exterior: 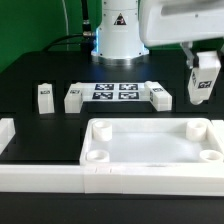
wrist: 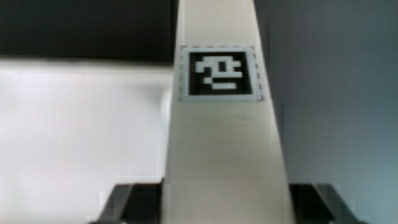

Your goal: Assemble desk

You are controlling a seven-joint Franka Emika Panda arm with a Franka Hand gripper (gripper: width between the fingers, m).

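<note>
Gripper [exterior: 207, 62] is clamped on one white leg [exterior: 203, 90], held above the table [exterior: 30, 70] near its right edge (exterior view's right), long axis roughly upright. Desk panel [exterior: 150, 148] lies flat along the near edge, long axis parallel to it, rim up. Only the wrist view shows the fingers [wrist: 139, 203] flanking the leg; both views show the panel. Bare table lies between leg and panel.
</note>
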